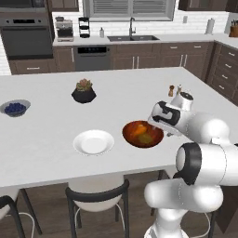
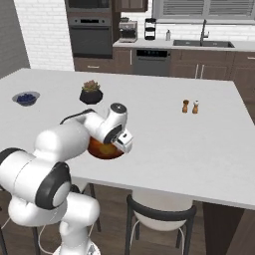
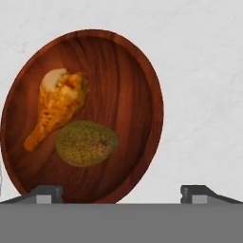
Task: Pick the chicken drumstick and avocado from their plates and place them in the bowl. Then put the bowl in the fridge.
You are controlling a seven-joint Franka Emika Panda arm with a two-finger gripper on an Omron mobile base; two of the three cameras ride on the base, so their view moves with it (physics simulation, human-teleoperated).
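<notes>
- While the gripper [image 3: 121,192] hangs just above the bowl's near edge, its two fingertips [image 3: 47,192] stand wide apart with nothing between them; the hand view looks straight down past them.
- Bowl [image 3: 83,116]: glossy reddish-brown, resting on the white island counter [image 1: 42,148]; one fingertip overlaps its rim in the hand view, the other stands over bare counter.
- Chicken drumstick [image 3: 57,111]: lying inside the bowl, its pale thick end pointing away from the fingertips.
- Avocado [image 3: 87,143]: also inside the bowl, touching or just beside the drumstick, on the side nearer the fingertips.
- White plate [image 1: 93,142]: beside the bowl on the counter, now bare. The second plate cannot be made out.
- Bystanders on the counter: black pot with a succulent [image 1: 83,92], grey bowl of blue berries [image 1: 15,108], salt and pepper shakers [image 2: 190,106].
- Progress, as judged: both foods are in the bowl, so the first half of the task reads as complete.
- Remaining, as judged: grip the bowl by its rim, carry it level to the fridge, and set it on a shelf.
</notes>
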